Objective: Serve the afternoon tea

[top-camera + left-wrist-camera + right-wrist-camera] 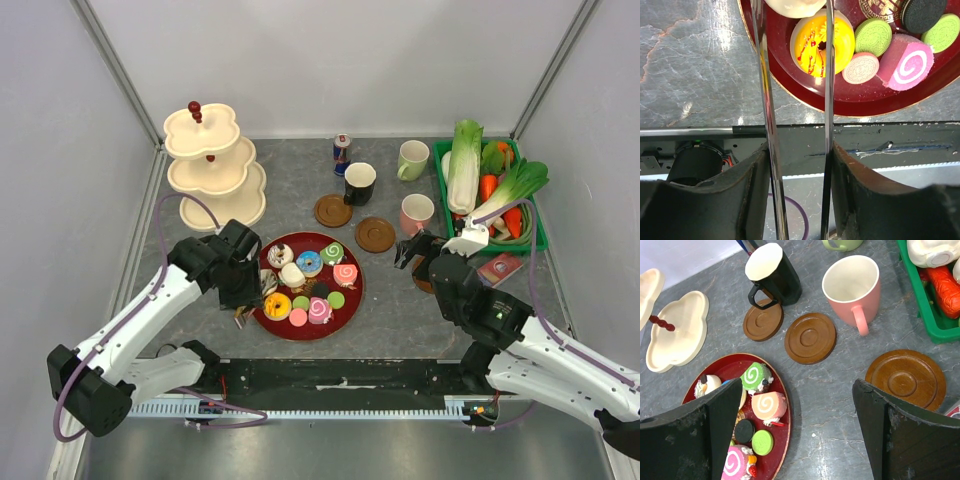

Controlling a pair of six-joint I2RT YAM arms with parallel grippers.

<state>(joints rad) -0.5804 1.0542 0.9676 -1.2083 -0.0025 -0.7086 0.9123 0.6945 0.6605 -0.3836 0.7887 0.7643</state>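
Note:
A red plate point(352, 300) holds the toy pastries: a yellow donut point(277, 305), a blue donut point(309, 263), a green swirl roll point(332, 253) and pink rolls point(345, 274). My left gripper point(240, 288) is over the plate's left edge, shut on metal tongs point(769, 100). One tong arm passes over the yellow donut point(812, 45); I cannot tell whether it touches it. Black mug point(359, 183), pink mug point(417, 213) and pale green mug point(412, 160) stand behind the plate. My right gripper point(415, 250) hovers open and holds nothing, right of the plate and near the pink mug point(852, 287).
A cream three-tier stand point(212, 165) rises at the back left. Two wooden coasters point(333, 210) point(375, 234) lie between plate and mugs, a third point(905, 377) beside my right fingers. A green crate of toy vegetables point(490, 190) sits at right, a drink can point(342, 152) at the back.

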